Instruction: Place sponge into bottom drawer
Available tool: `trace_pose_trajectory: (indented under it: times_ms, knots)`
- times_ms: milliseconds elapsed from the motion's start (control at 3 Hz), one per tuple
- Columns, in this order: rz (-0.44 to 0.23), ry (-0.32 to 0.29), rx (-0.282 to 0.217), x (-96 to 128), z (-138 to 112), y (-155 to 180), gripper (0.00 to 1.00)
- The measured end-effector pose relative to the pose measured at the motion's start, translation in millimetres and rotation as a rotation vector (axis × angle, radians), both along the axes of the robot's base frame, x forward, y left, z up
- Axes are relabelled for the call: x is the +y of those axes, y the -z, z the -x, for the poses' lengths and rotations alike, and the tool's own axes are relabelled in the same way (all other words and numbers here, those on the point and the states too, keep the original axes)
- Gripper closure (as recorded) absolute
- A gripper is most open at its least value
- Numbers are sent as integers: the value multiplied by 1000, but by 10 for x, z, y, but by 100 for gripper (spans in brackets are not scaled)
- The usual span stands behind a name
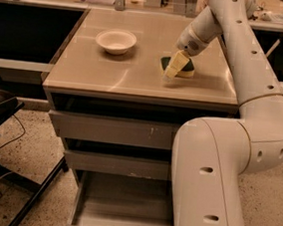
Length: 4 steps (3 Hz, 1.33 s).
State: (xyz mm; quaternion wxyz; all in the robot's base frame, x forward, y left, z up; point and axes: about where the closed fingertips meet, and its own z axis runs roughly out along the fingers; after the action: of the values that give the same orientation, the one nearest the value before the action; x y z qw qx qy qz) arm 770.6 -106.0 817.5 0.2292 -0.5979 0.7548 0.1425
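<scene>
The sponge point(189, 70), yellow with a dark green top, lies on the tan table top point(110, 77), right of centre. My gripper point(174, 67) hangs from the white arm, right at the sponge's near left side. It covers much of the sponge. Whether it touches the sponge I cannot tell. The bottom drawer point(118, 203) is pulled out below the table, a grey tray with nothing in it. The two upper grey drawers point(110, 129) stand only slightly out.
A round white bowl point(116, 41) stands on the table's far left part. My white arm's large lower link point(210, 181) fills the right foreground and covers the drawers' right side. A dark chair with a leg point(1, 111) stands at the left on the speckled floor.
</scene>
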Motion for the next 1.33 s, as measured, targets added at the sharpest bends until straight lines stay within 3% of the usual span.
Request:
trace_pose_trajectory:
  times_ms: [333, 667, 1333]
  knots:
    - [-7, 8, -14, 26, -60, 22, 0]
    - [-14, 14, -24, 56, -111, 49, 17]
    - [-17, 17, -29, 80, -145, 69, 64]
